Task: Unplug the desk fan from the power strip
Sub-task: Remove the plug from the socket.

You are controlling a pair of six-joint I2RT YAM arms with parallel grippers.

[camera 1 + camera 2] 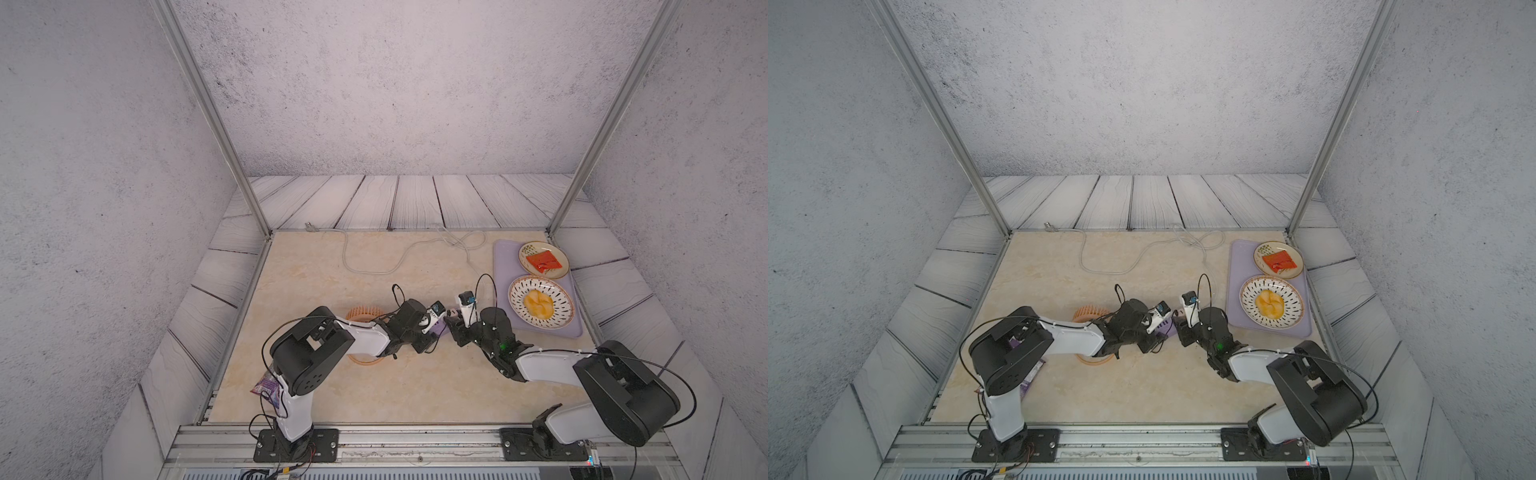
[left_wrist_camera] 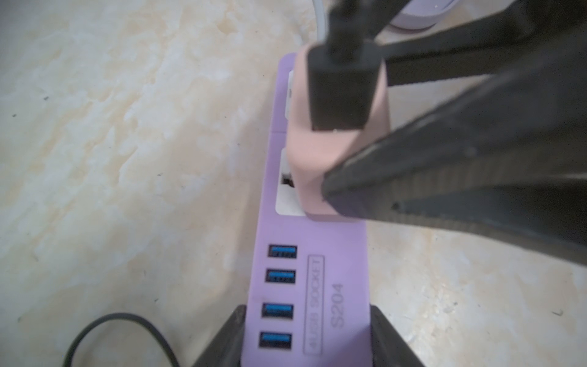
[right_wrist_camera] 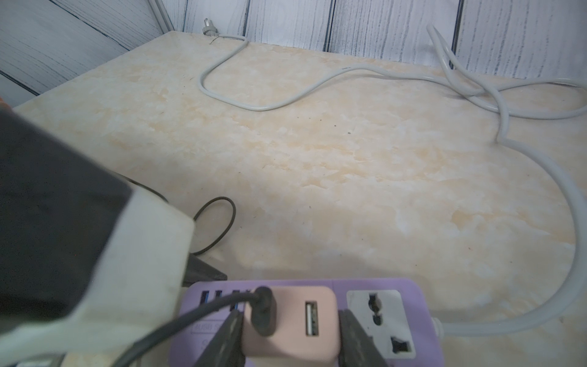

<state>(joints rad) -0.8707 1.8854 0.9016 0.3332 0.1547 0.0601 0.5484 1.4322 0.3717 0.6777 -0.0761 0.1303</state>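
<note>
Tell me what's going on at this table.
Two robot arms are unplugging the desk fan. The left claw is shut on the USB end of the lavender power strip, bracing it on the table. The right claw is shut on the pale pink plug adapter, one finger on each side. The adapter still sits in its socket, so the pull has not happened yet.
</note>
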